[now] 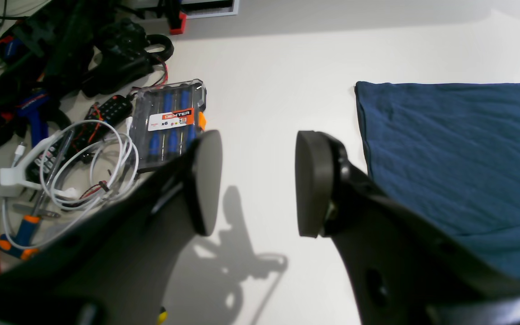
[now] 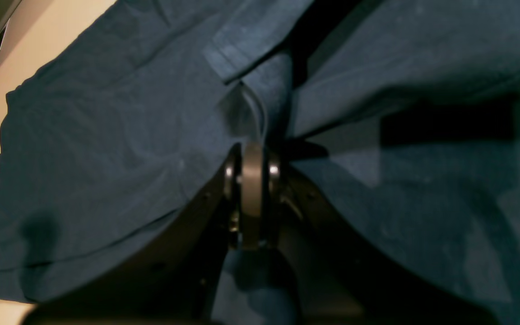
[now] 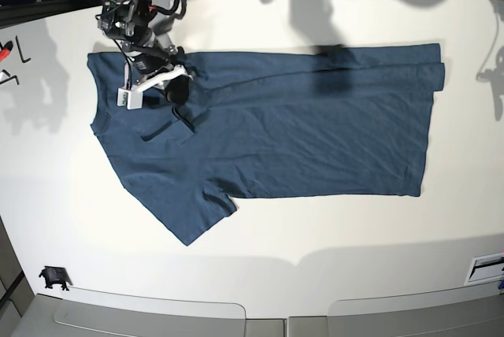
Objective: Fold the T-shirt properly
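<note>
The dark teal-blue T-shirt (image 3: 299,140) lies flat on the white table (image 3: 315,227), collar to the left and hem to the right. Its upper edge is folded in and one sleeve (image 3: 189,215) sticks out at the lower left. My right gripper (image 3: 177,89) is raised above the shirt near the collar. In the right wrist view the right gripper (image 2: 252,155) is shut, pinching a raised fold of the T-shirt (image 2: 106,135). My left gripper (image 1: 260,180) is open and empty over bare table, just left of a corner of the T-shirt (image 1: 458,153).
A clear screwdriver case (image 1: 169,122), coiled white cables (image 1: 93,167) and a pile of black tools (image 1: 84,49) lie on the table to the left of my left gripper. A red tool (image 3: 6,47) and a small black object (image 3: 53,276) sit by the table's left edge.
</note>
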{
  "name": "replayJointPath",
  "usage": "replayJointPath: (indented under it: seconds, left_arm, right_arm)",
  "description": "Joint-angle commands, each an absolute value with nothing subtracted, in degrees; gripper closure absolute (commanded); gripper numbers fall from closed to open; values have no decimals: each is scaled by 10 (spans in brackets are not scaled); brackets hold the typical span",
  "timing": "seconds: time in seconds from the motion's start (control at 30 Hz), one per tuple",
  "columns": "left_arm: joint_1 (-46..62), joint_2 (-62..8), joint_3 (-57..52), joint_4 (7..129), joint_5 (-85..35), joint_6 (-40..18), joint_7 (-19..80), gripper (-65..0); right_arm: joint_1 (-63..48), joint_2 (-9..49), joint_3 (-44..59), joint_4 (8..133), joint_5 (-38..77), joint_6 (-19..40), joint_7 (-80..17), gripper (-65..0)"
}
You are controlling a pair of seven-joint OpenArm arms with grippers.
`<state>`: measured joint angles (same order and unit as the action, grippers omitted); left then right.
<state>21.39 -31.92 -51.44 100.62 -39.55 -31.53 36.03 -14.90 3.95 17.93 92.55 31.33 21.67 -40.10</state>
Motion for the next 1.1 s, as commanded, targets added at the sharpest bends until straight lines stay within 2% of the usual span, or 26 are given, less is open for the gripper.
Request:
replayJointPath:
  seconds: [0.0,0.57,0.67,0.73,1.07]
  left_arm:
    - [211,-334,-520,1016,-405,-313,344,-246]
    - [211,-334,-520,1016,-405,-313,345,-246]
    - [211,-334,-520,1016,-405,-313,345,-246]
    - [211,-334,-520,1016,-405,-313,345,-246]
    - [211,-334,-520,1016,-421,-313,361,-245]
  right_arm:
    - [-138,43,180,933,322,225,-390,0]
    - [-54,43,148,933,315,255,-362,0]
    - [-54,43,138,933,315,255,-353,-148]
    - [-54,43,133,933,315,255,-353,-205]
    - [-54,47,145,938,315,255,-369,-210]
